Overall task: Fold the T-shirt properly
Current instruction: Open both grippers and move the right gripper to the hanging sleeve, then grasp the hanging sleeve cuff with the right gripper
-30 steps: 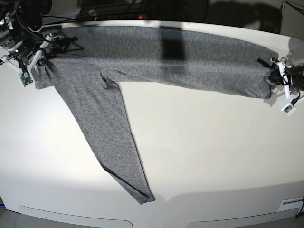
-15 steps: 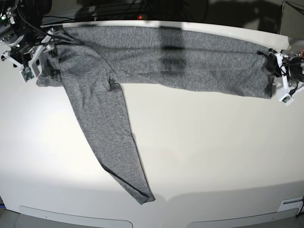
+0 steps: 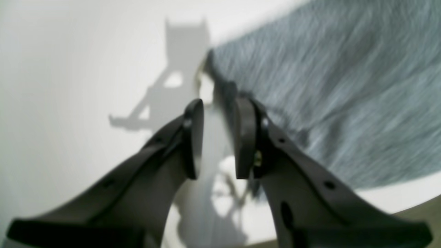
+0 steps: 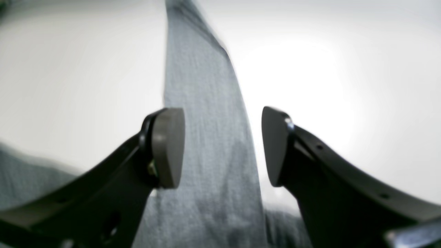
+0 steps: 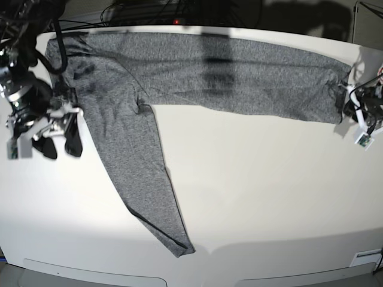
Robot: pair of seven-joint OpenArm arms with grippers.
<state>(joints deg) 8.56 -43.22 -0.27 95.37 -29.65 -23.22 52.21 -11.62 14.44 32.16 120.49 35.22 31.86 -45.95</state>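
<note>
T-shirt (image 5: 209, 75) spread across the upper worktop (image 5: 257, 197); right hand (image 4: 222, 146) gapes wide, left hand (image 3: 213, 137) narrowly parted, both empty

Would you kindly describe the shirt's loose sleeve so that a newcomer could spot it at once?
Start at the white table, where the grey T-shirt lies stretched along the far edge. From its end near the right gripper, the sleeve slants toward the near edge, the only narrow strip crossing bare tabletop.

The base view looks down from high over the whole desk (image 5: 251, 197). Each wrist view peers close past its own claw, both sharing the T-shirt (image 5: 197, 72) with the base view.
</note>
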